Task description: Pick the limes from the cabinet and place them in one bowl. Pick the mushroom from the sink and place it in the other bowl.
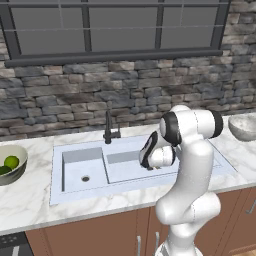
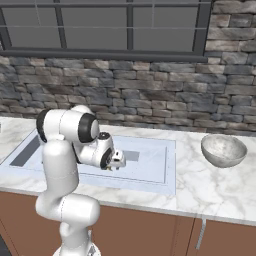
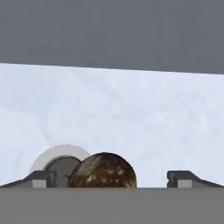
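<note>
Limes (image 1: pixel 10 163): both already down in the cream-grey bowl (image 1: pixel 20 153) on the left counter, so that half looks finished. Mushroom (image 3: pixel 102 170): brown, speckled cap on the sink (image 1: pixel 95 192) floor beside the drain (image 3: pixel 61 164), lying between the gripper (image 3: pixel 109 178) fingers (image 3: pixel 183 178), which stand wide apart with nothing held. Left, as judged: closing on the mushroom, lifting, carrying to the mottled grey bowl (image 2: pixel 223 150) on the right counter. Brands, labels, writing: none readable anywhere.
</note>
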Robot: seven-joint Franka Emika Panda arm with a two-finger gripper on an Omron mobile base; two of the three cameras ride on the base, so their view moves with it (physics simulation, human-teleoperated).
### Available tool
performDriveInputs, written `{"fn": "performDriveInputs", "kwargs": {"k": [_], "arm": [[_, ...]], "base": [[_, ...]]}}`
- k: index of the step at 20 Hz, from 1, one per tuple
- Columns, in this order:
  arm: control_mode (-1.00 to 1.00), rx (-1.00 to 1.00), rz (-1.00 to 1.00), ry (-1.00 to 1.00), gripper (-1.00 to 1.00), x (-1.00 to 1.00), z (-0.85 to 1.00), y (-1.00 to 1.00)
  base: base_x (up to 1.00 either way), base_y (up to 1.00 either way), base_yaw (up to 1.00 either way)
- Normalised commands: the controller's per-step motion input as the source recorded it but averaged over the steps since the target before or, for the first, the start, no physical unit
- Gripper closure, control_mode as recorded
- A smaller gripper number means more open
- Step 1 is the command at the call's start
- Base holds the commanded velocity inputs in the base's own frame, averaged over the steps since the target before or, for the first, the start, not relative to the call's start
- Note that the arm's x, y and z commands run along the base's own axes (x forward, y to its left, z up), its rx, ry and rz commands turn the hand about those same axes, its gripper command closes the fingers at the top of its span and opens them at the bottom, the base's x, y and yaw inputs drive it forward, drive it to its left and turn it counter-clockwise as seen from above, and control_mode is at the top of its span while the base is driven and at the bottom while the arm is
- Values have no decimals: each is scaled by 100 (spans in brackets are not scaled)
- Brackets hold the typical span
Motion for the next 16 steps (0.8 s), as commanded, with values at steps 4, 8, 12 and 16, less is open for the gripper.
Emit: {"fn": "performDriveInputs", "kwargs": {"k": [4,8,12,16], "arm": [[-100,2,0,6,-100,24,-34,-3],[-100,3,0,8,100,15,-28,0],[-100,3,0,7,100,1,-24,0],[-100,1,0,5,100,4,-8,0]], "base": [[0,0,0],[0,0,0],[0,0,0],[0,0,0]]}}
